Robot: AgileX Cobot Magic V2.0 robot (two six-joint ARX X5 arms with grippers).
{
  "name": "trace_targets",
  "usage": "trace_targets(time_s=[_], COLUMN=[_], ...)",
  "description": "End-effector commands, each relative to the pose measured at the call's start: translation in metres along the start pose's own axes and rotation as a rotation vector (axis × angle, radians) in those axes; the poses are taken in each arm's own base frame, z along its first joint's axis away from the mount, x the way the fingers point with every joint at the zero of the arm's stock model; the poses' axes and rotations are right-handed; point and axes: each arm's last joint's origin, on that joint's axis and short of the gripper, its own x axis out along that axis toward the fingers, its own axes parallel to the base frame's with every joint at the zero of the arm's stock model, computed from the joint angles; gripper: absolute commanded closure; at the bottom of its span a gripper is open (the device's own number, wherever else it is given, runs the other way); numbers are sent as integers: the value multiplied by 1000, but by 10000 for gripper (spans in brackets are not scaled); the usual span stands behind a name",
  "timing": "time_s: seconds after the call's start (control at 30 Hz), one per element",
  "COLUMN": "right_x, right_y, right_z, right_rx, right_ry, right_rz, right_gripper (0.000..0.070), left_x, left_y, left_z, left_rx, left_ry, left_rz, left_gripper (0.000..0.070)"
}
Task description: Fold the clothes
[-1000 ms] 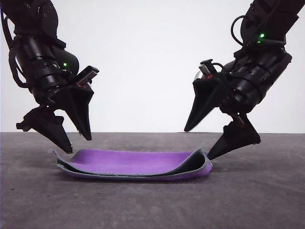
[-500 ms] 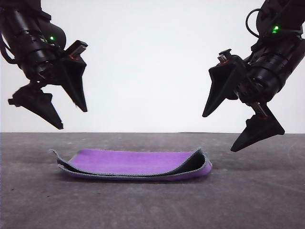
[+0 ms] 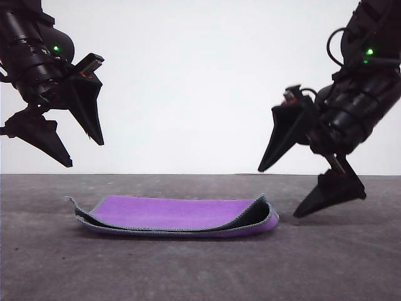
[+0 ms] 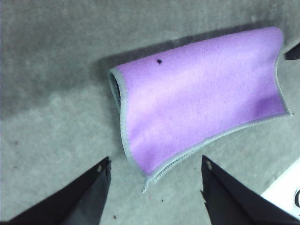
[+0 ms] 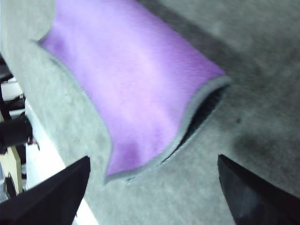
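Cloth (image 3: 175, 216) lies flat on the grey counter (image 3: 338, 263), doubled over once: purple face up, dark grey lining visible inside the fold, hem edges roughly aligned. Left claw (image 3: 69, 147) hangs above the cloth's left end, jaws apart, holding nothing. Right claw (image 3: 279, 191) sits just beside the right end, jaws apart, empty. Judgement: one fold done; a second fold may be left.

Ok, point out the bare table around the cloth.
Grey table lies bare in front of the folded purple cloth and off its left end. Tighter by its right end, where the right gripper hangs with fingers open.
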Motion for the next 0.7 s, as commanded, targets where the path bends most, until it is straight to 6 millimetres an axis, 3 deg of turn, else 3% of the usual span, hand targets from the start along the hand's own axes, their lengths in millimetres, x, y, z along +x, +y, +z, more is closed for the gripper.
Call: trace_targets(time_s=[0.0, 0.23, 0.43, 0.5, 0.6, 0.67], right_x=[3, 20, 33, 35, 37, 37], right_y=[-2, -4, 2, 4, 6, 6], right_z=[1, -6, 0, 3, 5, 6], right_rx=[49, 50, 46, 40, 27, 23], right_ry=[0, 15, -28, -41, -55, -58], right_rz=[-1, 8, 12, 14, 13, 10], right_gripper=[150, 151, 167, 273, 538, 662], left_x=[-3, -3, -3, -3, -4, -5], left_y=[-1, -1, 0, 1, 2, 3], left_z=[4, 6, 6, 6, 6, 6], left_rx=[15, 20, 21, 19, 14, 9], left_ry=[-16, -36, -40, -41, -41, -43], left_rz=[3, 5, 5, 6, 6, 7], left_gripper=[330, 330, 330, 329, 329, 330])
